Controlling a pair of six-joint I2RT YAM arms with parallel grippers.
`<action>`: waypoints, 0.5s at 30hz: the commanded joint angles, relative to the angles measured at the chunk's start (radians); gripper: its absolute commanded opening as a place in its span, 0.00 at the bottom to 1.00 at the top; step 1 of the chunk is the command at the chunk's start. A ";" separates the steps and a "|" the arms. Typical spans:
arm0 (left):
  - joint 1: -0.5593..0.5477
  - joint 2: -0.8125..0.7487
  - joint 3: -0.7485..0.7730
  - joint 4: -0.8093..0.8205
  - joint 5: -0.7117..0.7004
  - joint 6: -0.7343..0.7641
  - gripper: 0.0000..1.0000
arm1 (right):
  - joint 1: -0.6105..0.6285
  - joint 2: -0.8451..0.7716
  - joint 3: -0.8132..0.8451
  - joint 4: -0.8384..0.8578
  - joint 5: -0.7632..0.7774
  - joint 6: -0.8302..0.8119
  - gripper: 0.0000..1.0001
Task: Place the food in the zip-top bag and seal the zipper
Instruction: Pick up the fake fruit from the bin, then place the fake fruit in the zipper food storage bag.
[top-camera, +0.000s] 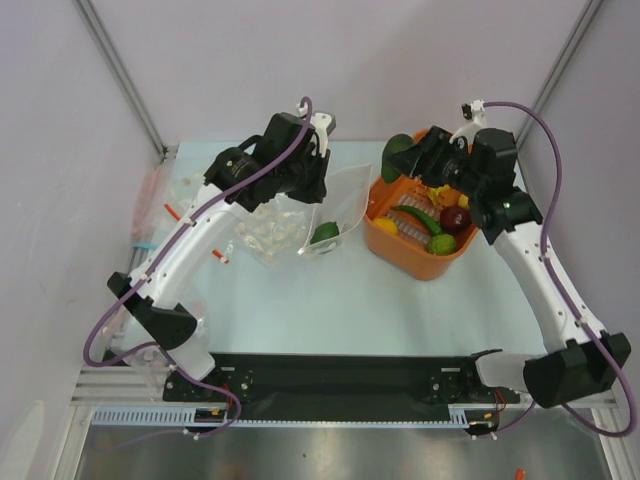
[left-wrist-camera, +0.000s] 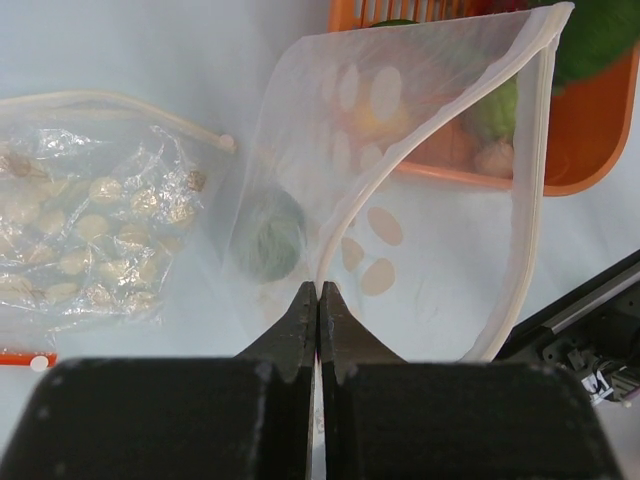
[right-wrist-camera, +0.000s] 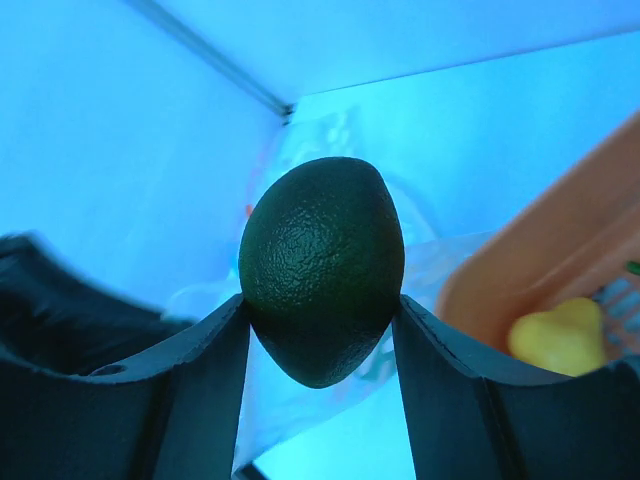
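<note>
The zip-top bag (top-camera: 343, 205) (left-wrist-camera: 440, 230) stands with its mouth open toward the orange basket. My left gripper (top-camera: 322, 188) (left-wrist-camera: 318, 292) is shut on the bag's mouth edge, holding it up. A green lime (top-camera: 325, 233) (left-wrist-camera: 268, 235) lies inside the bag. Above the basket's far left corner, my right gripper (top-camera: 412, 160) (right-wrist-camera: 320, 310) is shut on the dark green avocado (top-camera: 398, 153) (right-wrist-camera: 322, 265). Left in the basket are a green chili (top-camera: 415, 215), a dark red apple (top-camera: 455, 217), lemons (top-camera: 385, 226) (right-wrist-camera: 560, 335) and another lime (top-camera: 443, 243).
The orange basket (top-camera: 400, 255) (left-wrist-camera: 590, 120) (right-wrist-camera: 545, 265) sits right of the bag. A crumpled clear bag (top-camera: 265, 235) (left-wrist-camera: 80, 230) lies left of it. More clear bags with red strips (top-camera: 222, 257) lie at the table's left edge. Walls enclose the back and sides.
</note>
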 joint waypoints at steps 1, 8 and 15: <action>0.012 0.005 0.037 -0.014 -0.016 0.014 0.00 | 0.067 -0.094 -0.026 0.057 -0.059 -0.034 0.32; 0.016 -0.004 0.016 0.001 0.007 -0.015 0.00 | 0.196 -0.178 -0.039 0.056 -0.057 -0.024 0.32; 0.016 -0.023 0.011 0.024 0.055 -0.050 0.00 | 0.282 -0.148 -0.034 0.051 -0.012 -0.022 0.31</action>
